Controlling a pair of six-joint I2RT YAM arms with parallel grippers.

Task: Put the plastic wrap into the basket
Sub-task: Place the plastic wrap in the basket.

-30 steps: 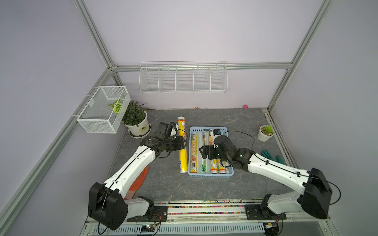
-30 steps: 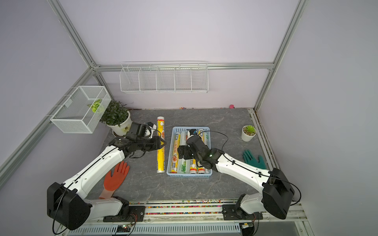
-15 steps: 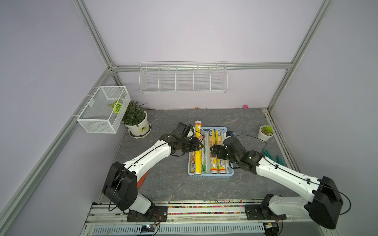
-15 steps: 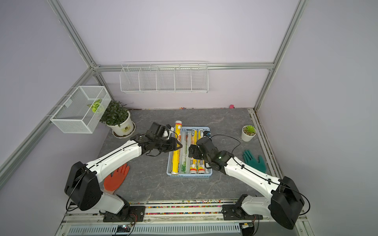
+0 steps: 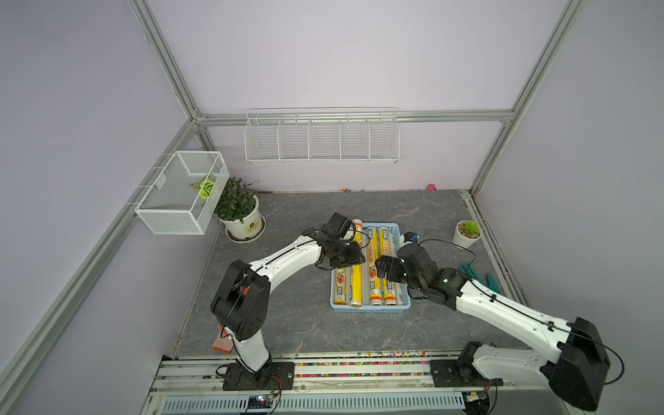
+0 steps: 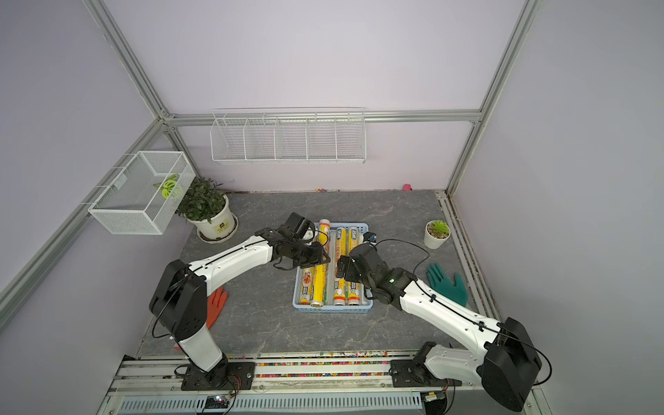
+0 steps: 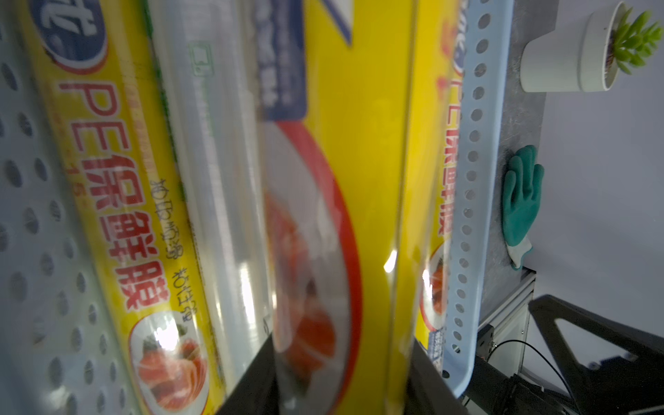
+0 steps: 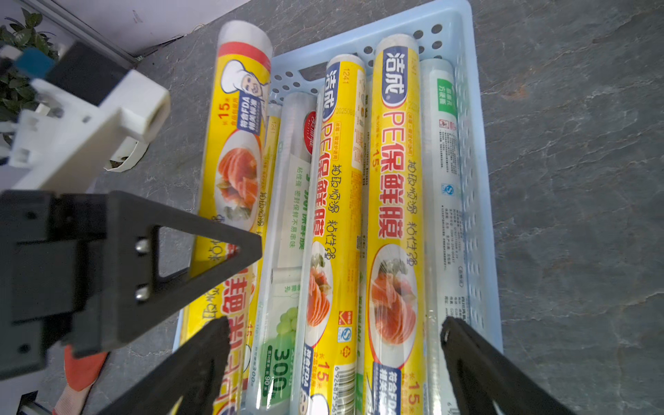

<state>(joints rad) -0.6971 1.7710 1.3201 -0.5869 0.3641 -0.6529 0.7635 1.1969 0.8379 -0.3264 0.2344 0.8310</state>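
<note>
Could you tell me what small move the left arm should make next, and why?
Probably draw the yellow roll slightly back toward the robot before lowering: the left gripper is shut on it, and its far end overhangs the far rim of the basket.

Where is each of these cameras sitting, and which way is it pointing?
Top views: high at the front, looking down on the table, the basket, the left arm and right arm.
Left wrist: on the left arm, looking along the left gripper, shut on a yellow roll.
Right wrist: on the right arm, looking past the open right gripper into the basket.
Shared: both wrist views show that roll and basket.
</note>
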